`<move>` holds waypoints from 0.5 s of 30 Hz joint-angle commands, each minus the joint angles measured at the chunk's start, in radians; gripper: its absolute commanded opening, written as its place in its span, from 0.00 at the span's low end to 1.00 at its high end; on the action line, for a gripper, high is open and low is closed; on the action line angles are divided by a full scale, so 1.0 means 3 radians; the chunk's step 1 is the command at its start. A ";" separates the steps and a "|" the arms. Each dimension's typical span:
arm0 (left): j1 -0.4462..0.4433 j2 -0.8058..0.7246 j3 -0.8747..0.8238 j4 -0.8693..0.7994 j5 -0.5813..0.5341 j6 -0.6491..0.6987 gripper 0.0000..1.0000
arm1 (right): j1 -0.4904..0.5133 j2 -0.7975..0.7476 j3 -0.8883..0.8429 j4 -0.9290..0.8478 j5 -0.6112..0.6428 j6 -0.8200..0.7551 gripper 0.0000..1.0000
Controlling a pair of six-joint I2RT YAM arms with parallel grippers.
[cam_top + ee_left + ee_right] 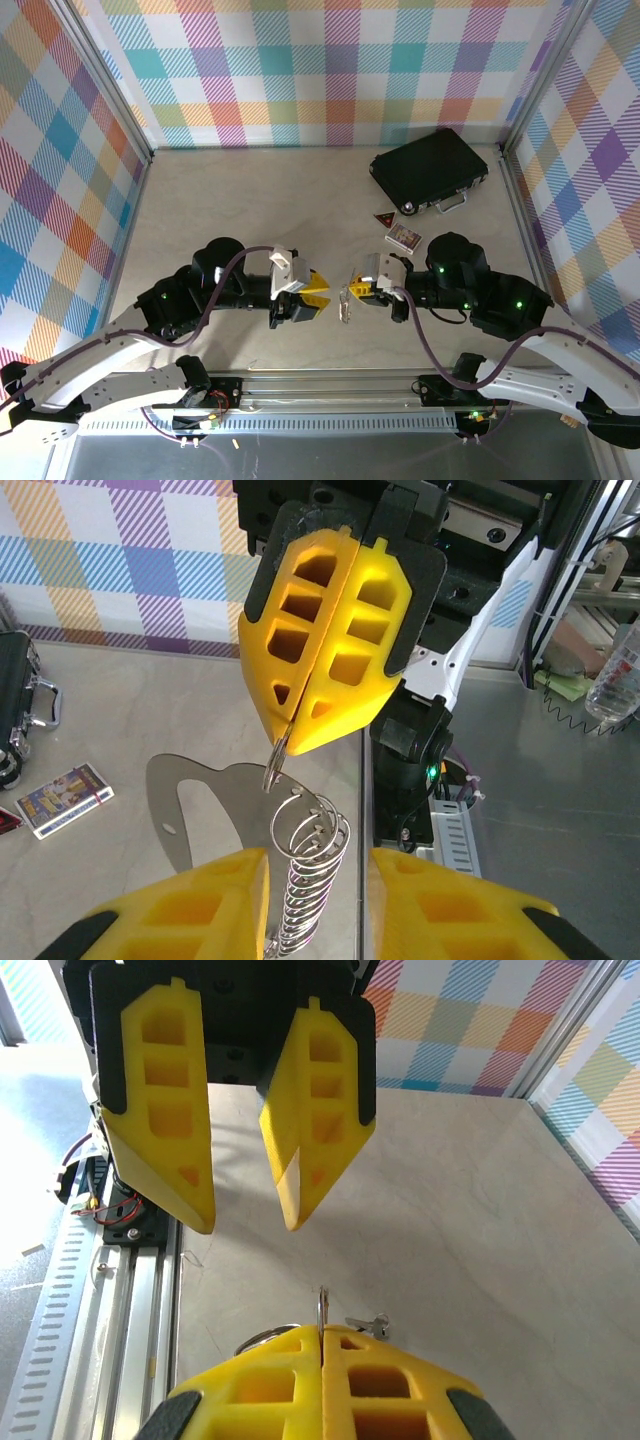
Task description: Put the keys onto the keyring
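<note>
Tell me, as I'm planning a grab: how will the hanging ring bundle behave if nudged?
Hanging from one ring pinched by the right gripper, the ring bundle would likely swing. Its thin loose loops probably splay apart.

The top camera looks steeply down from behind onto the whole table (pixel 230 200). Each wrist camera sits close behind its own fingers (pixel 190 920) and looks past them, so the left gripper (pixel 245 1225) and right gripper (pixel 290 742) face each other. All three views share the keyring (pixel 310 845) between the fingertips.
</note>
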 commanded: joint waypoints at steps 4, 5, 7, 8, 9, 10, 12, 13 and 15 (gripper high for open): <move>-0.0034 0.0130 0.0224 -0.0050 -0.0027 0.0180 0.31 | 0.0034 0.0042 0.0157 0.0015 -0.0009 -0.0032 0.00; -0.0034 0.0180 0.0267 -0.0083 -0.0032 0.0218 0.31 | 0.0035 0.0048 0.0162 0.0008 -0.0018 -0.0032 0.00; -0.0033 0.0249 0.0317 -0.0119 -0.0066 0.0271 0.31 | 0.0033 0.0066 0.0172 -0.0012 -0.0039 -0.0032 0.00; -0.0034 0.0272 0.0330 -0.0115 -0.0090 0.0288 0.31 | 0.0038 0.0078 0.0174 -0.0018 -0.0057 -0.0032 0.00; -0.0034 0.0275 0.0330 -0.0098 -0.0114 0.0287 0.30 | 0.0040 0.0088 0.0179 -0.0032 -0.0079 -0.0030 0.00; -0.0034 0.0279 0.0330 -0.0092 -0.0118 0.0297 0.30 | 0.0040 0.0102 0.0182 -0.0045 -0.0090 -0.0030 0.00; -0.0034 0.0303 0.0350 -0.0108 -0.0124 0.0320 0.29 | 0.0045 0.0132 0.0194 -0.0069 -0.0106 -0.0032 0.00; -0.0034 0.0321 0.0364 -0.0134 -0.0125 0.0332 0.29 | 0.0043 0.0135 0.0196 -0.0079 -0.0102 -0.0037 0.00; -0.0034 0.0366 0.0406 -0.0196 -0.0130 0.0366 0.28 | 0.0043 0.0145 0.0190 -0.0062 -0.0101 -0.0038 0.00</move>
